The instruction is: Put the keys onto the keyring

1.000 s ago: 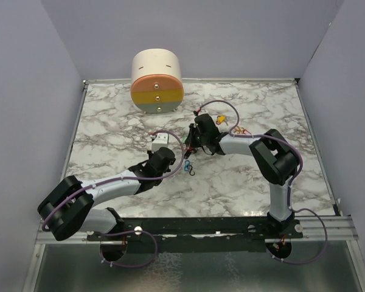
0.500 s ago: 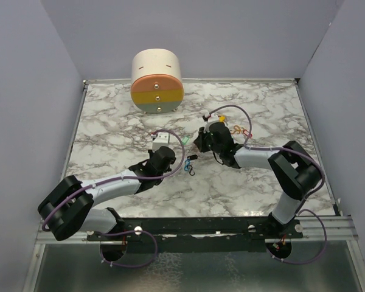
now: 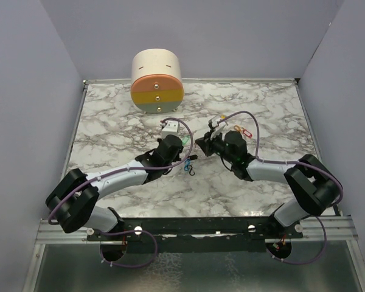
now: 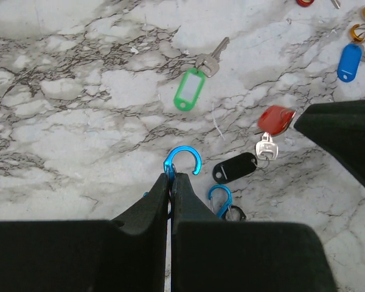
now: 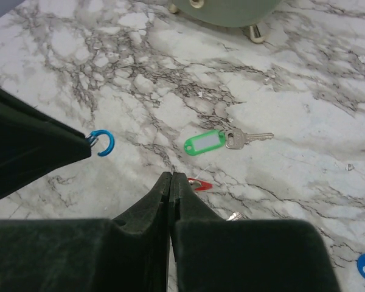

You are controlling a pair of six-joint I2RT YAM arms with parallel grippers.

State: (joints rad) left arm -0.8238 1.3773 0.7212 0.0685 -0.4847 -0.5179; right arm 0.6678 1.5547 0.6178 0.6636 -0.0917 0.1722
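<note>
- Keyring (image 4: 184,163) is pinched in my left claw (image 4: 171,177), whose fingers are closed on one end of the blue loop. That leaves the loop's open mouth facing back toward the fingers, free to take a key.
- My right claw (image 5: 171,176) is shut as well, with the red key (image 4: 274,119) at its tip. I judge it grips the silver blade, so the tag hangs loose.
- The two claws face each other over the marble worktop (image 4: 79,121), near but apart, with a gap between the red key and the keyring. I read this as lining up to thread.
- The green key (image 4: 191,88) lies flat beyond the keyring, and the blue key (image 4: 349,61) lies farther off. Neither is on the loop.
- A black tag (image 4: 234,167) and a small blue clip (image 4: 220,199) lie just beside the meeting point, where I could snag them.
</note>
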